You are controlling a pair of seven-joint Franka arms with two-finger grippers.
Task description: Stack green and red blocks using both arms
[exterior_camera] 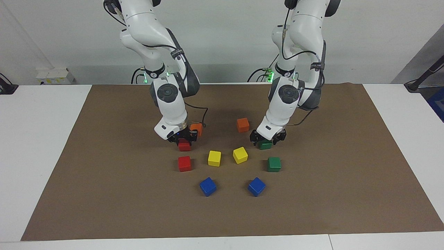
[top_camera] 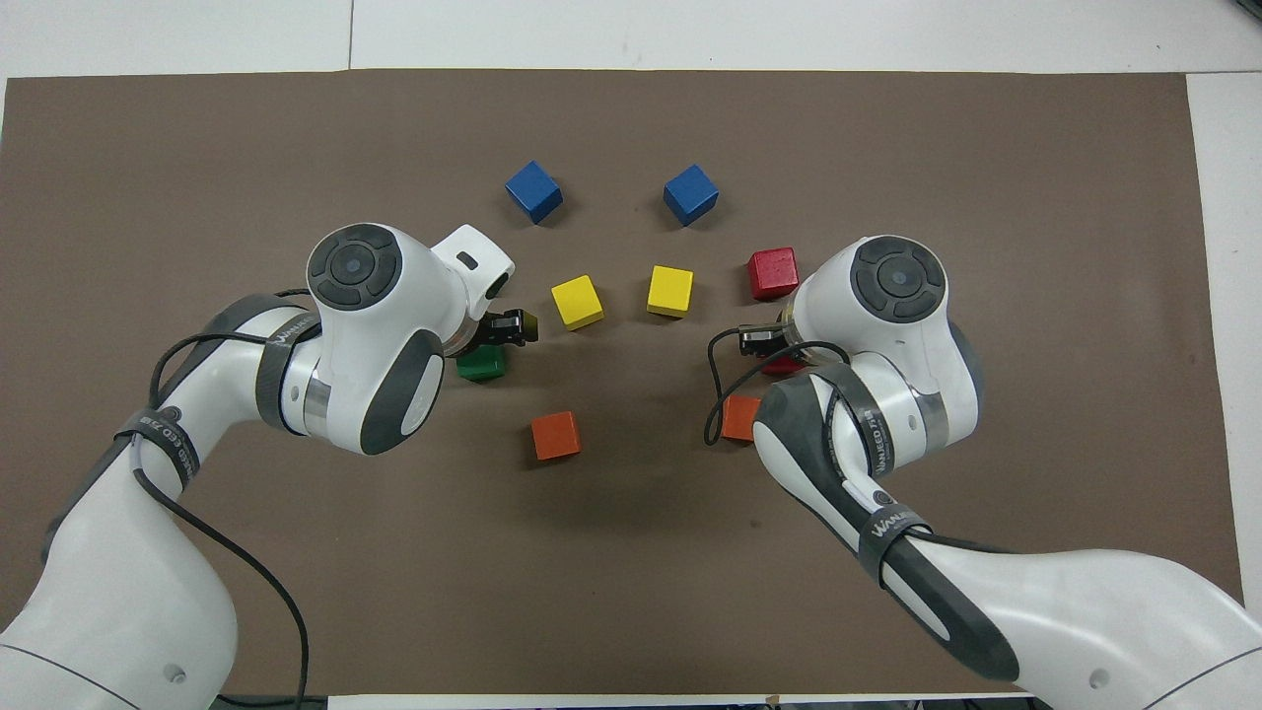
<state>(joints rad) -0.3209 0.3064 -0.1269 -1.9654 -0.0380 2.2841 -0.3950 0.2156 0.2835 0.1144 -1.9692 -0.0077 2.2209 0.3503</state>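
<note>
My right gripper (exterior_camera: 183,140) is down at the mat over a red block (exterior_camera: 184,146), which shows just under it; only a sliver of this block shows in the overhead view (top_camera: 784,367). The second red block (exterior_camera: 184,163) sits free on the mat, farther from the robots (top_camera: 772,273). My left gripper (exterior_camera: 266,139) is down over a green block (exterior_camera: 265,144), seen beside the wrist in the overhead view (top_camera: 481,365). The second green block (exterior_camera: 274,164) sits free, farther from the robots; the left arm hides it in the overhead view.
Two orange blocks (exterior_camera: 242,125) (exterior_camera: 196,129) lie beside the grippers, nearer to the robots. Two yellow blocks (exterior_camera: 214,158) (exterior_camera: 240,155) lie between the red and green pairs. Two blue blocks (exterior_camera: 207,186) (exterior_camera: 256,186) lie farthest out on the brown mat (exterior_camera: 347,173).
</note>
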